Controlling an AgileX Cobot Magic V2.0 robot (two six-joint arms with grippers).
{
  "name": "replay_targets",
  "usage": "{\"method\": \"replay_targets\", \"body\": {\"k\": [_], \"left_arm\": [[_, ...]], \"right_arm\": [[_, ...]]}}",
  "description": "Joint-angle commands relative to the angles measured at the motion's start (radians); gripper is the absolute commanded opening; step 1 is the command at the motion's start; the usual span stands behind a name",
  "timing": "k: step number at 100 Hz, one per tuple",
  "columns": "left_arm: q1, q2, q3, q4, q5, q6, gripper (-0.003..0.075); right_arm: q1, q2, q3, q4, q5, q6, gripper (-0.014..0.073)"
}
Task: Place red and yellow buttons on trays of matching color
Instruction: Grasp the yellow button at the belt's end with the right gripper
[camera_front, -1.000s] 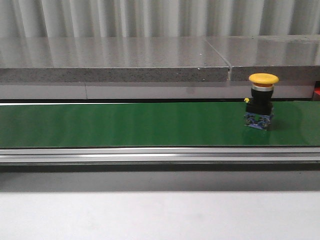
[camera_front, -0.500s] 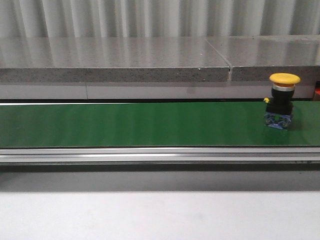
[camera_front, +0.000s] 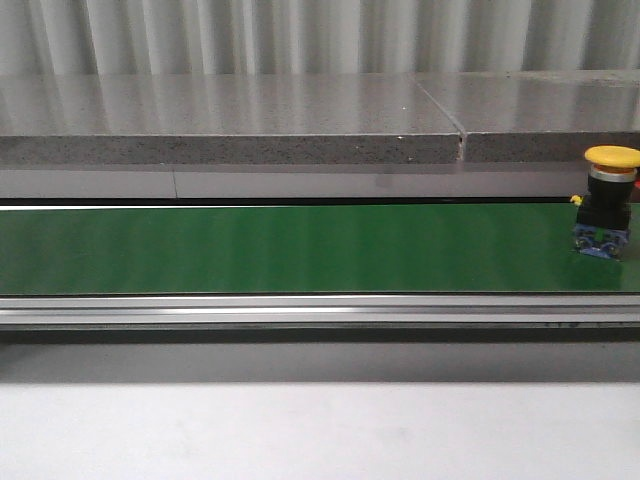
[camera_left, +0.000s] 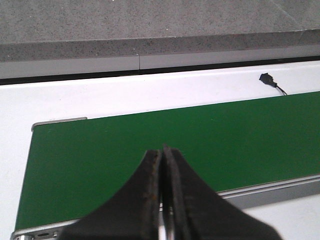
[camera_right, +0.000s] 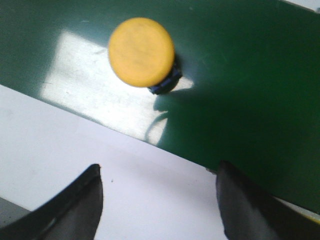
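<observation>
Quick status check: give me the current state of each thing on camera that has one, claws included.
Yellow button: upright on the belt at its far right end, free, ungripped.
Green conveyor belt: carries only the yellow button in view.
Left claw: shut, empty, over the belt.
Right claw: open, empty, above the button, not around it.
Trays: not in view.

An industrial workshop: green conveyor belt (camera_front: 280, 248), corrugated metal wall (camera_front: 300, 35).
</observation>
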Motion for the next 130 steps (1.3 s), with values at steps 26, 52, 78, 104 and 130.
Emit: {"method": "replay_targets", "body": {"k": [26, 52, 78, 104, 130], "left_arm": [[-0.008, 0.001, -0.028, -0.022, -0.059, 0.000, -0.0020], [-0.008, 0.001, -0.028, -0.022, -0.059, 0.000, -0.0020], [-0.008, 0.001, -0.028, -0.022, -0.059, 0.000, -0.0020], [-0.008, 0.001, -0.028, -0.022, -0.059, 0.000, -0.0020], [-0.008, 0.001, -0.028, -0.022, -0.059, 0.000, -0.0020]], "right_arm": [[0.008, 0.078, -0.023, 0.015, -0.138, -0.019, 0.0489], [0.008, 0.153, -0.024, 0.015, -0.242, -0.019, 0.0489], [0.008, 0.194, -0.025, 0.015, -0.303, -0.018, 0.0387], [0.007, 0.199, -0.026, 0.015, -0.276, 0.002, 0.0050], [0.004, 0.138, -0.026, -0.008, -0.217, 0.061, 0.0046]]}}
